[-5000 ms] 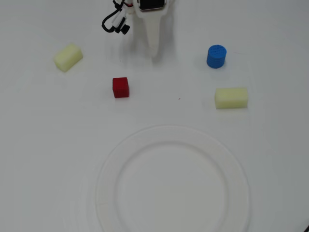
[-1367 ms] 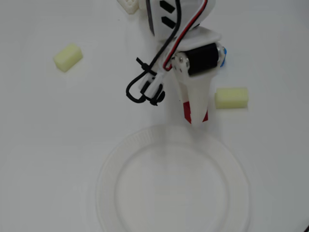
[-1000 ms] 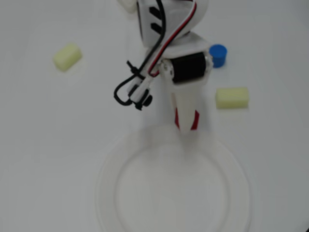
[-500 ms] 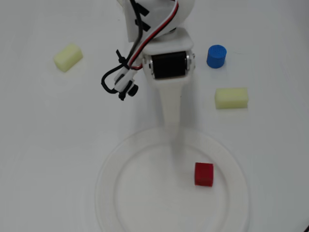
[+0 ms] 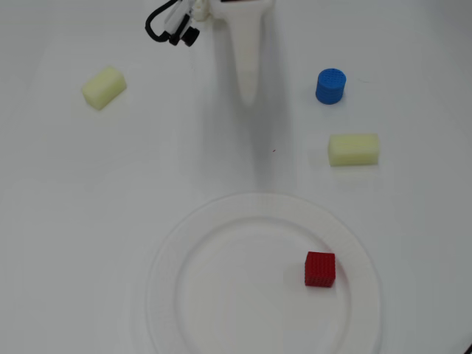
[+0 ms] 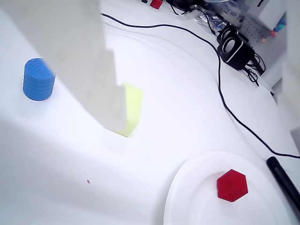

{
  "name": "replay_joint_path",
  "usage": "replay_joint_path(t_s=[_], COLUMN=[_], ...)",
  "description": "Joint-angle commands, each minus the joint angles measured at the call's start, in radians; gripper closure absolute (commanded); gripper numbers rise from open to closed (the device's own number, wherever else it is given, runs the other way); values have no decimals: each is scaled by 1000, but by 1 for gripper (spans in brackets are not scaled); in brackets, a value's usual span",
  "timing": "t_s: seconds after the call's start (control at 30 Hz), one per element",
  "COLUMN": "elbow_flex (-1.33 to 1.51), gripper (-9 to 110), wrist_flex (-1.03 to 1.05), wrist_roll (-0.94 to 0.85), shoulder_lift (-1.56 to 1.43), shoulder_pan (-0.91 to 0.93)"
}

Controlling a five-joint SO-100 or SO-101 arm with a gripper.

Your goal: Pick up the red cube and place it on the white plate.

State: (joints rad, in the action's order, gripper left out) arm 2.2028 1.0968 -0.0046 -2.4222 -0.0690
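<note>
Two views: overhead and wrist.
Left block [image 5: 103, 87]: pale yellow, far left of the overhead view, long axis tilted up to the right; outside the wrist view.
Gripper [image 5: 249, 94]: white, reaching down from the top edge of the overhead view, tapering to a point over bare table [image 5: 74, 221]; grasping nothing; the jaws stand apart, partly open; one white finger [image 6: 84, 61] shows, filling the upper left of the wrist view.
Plate [image 5: 177, 243]: white, round, wide flat rim, low in the overhead view and cut by its bottom edge; lower right of the wrist view [image 6: 187, 197].
Cube [image 5: 320, 268]: dark red, ridged, lying on the flat inner part of the plate, right of its centre, just inside the rim; well apart from the gripper; no long axis, sides nearly square with the overhead picture, turned very slightly; seen corner-on as a hexagon in the wrist view [image 6: 232, 185].
Cylinder [image 5: 330, 85]: blue, upright, right of the gripper; at the left edge of the wrist view [image 6: 38, 78].
Right block [image 5: 353, 149]: pale yellow, long axis level, below the cylinder, apart from the plate; half hidden behind the finger in the wrist view [image 6: 131, 110].
Wrist view only: black cable [image 6: 225, 103] across the table, black speaker [image 6: 234, 47] at upper right.
</note>
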Motion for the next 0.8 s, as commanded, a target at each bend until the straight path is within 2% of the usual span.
replay_joint_path(t_s=[0.0,0.2,0.43,0.6,0.77], elbow_flex=[193,408,698,792,927], gripper=[77,75,76,78,90], wrist_flex=[-41,-3,-152,-166,-140], wrist_roll=[-21,-35,-34,-9,-64], shoulder_lift=[-293,-472,-500,-540,-686], shoulder_pan=[-8,41,78,69,67])
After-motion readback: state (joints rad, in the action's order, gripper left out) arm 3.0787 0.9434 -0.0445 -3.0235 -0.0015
